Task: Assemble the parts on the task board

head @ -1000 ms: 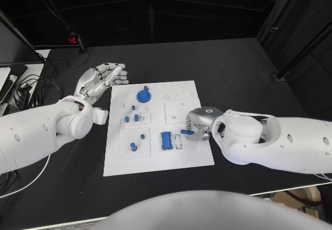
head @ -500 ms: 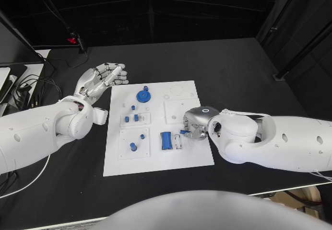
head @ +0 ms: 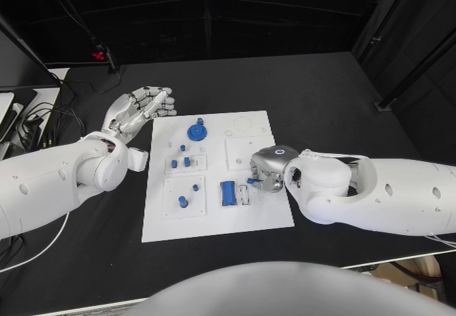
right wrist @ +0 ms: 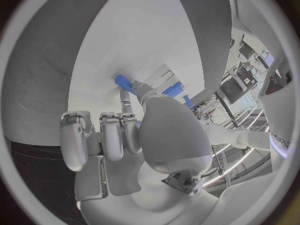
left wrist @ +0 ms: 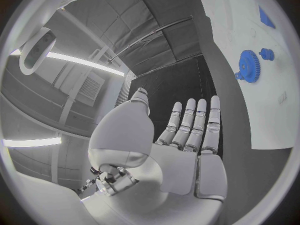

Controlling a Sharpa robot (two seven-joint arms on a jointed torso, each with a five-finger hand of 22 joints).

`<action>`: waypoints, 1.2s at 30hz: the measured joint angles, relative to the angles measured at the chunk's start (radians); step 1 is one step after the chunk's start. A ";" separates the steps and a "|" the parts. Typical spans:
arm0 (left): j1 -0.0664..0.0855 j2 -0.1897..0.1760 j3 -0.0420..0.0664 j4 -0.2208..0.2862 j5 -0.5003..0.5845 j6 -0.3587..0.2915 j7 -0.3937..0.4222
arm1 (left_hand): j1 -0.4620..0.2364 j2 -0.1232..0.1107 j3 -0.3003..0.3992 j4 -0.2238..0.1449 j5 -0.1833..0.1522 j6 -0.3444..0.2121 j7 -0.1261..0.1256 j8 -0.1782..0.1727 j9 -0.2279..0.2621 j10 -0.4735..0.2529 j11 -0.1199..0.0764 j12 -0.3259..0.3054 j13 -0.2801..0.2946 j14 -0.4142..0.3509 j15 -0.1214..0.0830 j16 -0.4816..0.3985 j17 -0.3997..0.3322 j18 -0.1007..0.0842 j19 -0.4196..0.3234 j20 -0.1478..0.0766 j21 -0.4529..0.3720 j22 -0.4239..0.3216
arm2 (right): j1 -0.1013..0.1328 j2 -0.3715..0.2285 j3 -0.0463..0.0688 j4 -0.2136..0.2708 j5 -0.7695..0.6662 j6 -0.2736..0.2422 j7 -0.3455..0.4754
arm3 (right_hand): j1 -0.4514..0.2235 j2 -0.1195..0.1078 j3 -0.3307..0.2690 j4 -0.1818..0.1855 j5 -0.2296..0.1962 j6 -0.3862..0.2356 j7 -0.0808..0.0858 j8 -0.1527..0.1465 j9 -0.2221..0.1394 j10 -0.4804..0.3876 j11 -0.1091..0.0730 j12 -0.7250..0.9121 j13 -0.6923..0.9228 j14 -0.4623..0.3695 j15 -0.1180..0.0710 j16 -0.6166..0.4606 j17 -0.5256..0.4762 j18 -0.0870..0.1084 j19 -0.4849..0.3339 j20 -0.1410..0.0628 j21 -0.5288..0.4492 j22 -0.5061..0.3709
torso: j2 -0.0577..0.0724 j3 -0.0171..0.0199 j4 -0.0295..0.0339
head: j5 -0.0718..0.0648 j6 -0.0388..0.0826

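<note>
A small blue peg (head: 253,181) is pinched at the fingertips of the right hand (head: 269,170), just above the white task board (head: 215,220) near its right edge. On the board one blue gear (head: 197,131), one long blue block (head: 228,193) and several small blue pegs in two square plates (head: 184,196) can be counted. The left hand (head: 141,105) is held open and empty, fingers straight, beside the board's far left corner over the black table (head: 313,92).

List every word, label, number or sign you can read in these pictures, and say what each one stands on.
None can be read.
The task board carries no legible print.
The right hand has a small ring mark on its back, a sign and not a letter.
The left hand bears no marking.
</note>
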 measured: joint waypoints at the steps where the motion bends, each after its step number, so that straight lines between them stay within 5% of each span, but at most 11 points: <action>1: 0.000 0.000 0.000 0.000 0.000 0.000 0.000 | 0.000 0.000 0.000 0.000 0.000 0.000 0.000 0.000 0.000 0.000 0.000 0.000 0.000 0.000 0.000 0.000 0.000 0.000 0.000 0.000 0.000 0.000 | 0.000 0.000 0.000 0.000 -0.001 0.000 0.001 | 0.000 0.000 0.004 -0.004 0.000 0.007 0.000 -0.006 -0.001 0.000 0.000 0.000 0.000 0.000 0.000 0.000 0.000 0.000 0.000 0.000 0.000 0.000 | 0.000 -0.0001 0.0000 | 0.000 0.000; 12: 0.000 -0.001 0.000 0.001 0.000 0.000 -0.001 | 0.000 0.000 0.000 0.000 0.000 0.000 0.000 0.000 0.000 0.000 0.000 0.000 0.000 0.000 0.000 0.000 0.000 0.000 0.000 0.000 0.000 0.000 | -0.004 -0.014 -0.003 0.000 -0.002 -0.046 0.003 | 0.000 0.000 0.040 -0.034 0.005 0.099 0.004 -0.064 -0.012 0.000 -0.007 0.000 0.000 0.004 -0.004 0.000 0.000 0.000 -0.004 -0.003 0.000 0.000 | 0.000 -0.0001 0.0000 | 0.001 0.000; 36: 0.000 -0.002 0.000 0.000 0.000 0.001 -0.001 | 0.000 0.008 -0.003 0.003 0.000 0.000 0.000 0.004 0.000 0.000 0.000 0.004 0.000 0.000 0.000 0.004 -0.002 0.000 0.000 0.000 0.000 -0.001 | -0.006 -0.077 -0.004 0.043 0.129 -0.205 0.053 | -0.014 -0.014 0.040 -0.035 0.003 0.131 -0.003 -0.088 -0.011 0.000 -0.007 0.000 0.000 0.004 -0.004 0.000 0.000 0.000 -0.004 -0.003 0.000 0.000 | 0.000 -0.0001 -0.0003 | 0.005 0.000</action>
